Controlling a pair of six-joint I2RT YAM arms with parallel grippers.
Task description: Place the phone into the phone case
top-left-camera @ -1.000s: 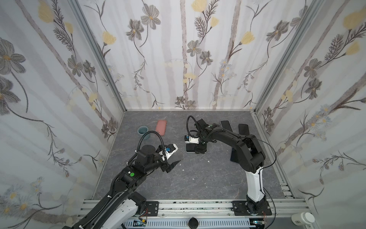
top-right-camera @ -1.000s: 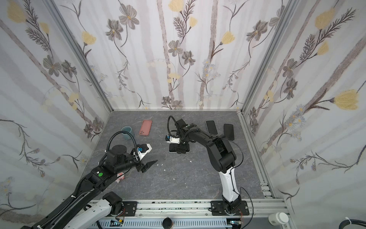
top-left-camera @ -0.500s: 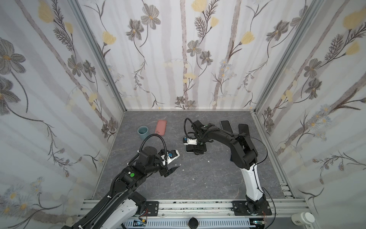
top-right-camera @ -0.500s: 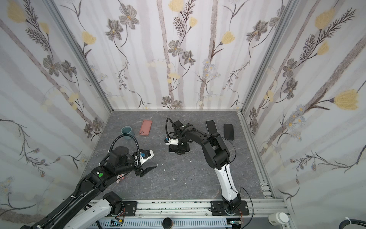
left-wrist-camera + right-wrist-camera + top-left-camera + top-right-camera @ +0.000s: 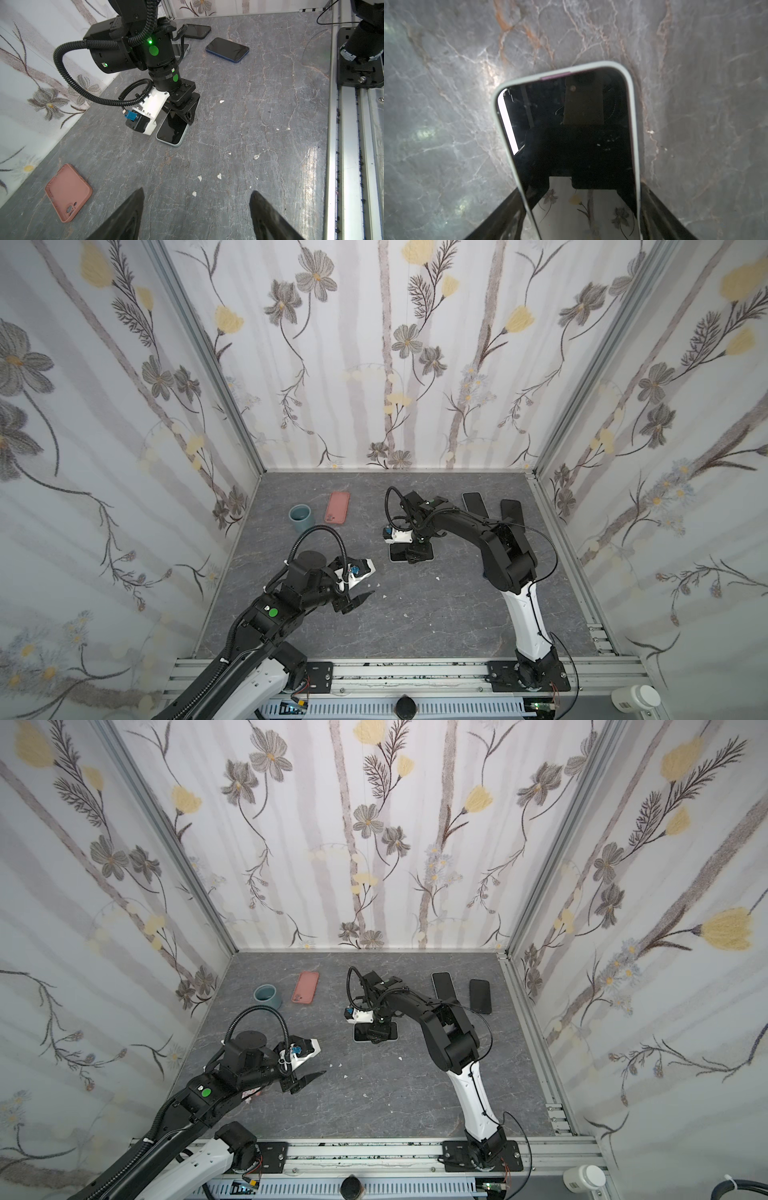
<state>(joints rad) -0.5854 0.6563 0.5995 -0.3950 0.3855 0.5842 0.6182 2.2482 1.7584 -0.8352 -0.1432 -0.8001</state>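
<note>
Around phone [image 5: 397,552] — cup [image 5: 300,517], pink case [image 5: 337,507], 3 handsets [image 5: 473,502]

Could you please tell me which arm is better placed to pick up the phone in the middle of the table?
Right. The right gripper is down over the phone, one finger beside each long edge. The left gripper hangs open above the table, apart from the phone.
</note>
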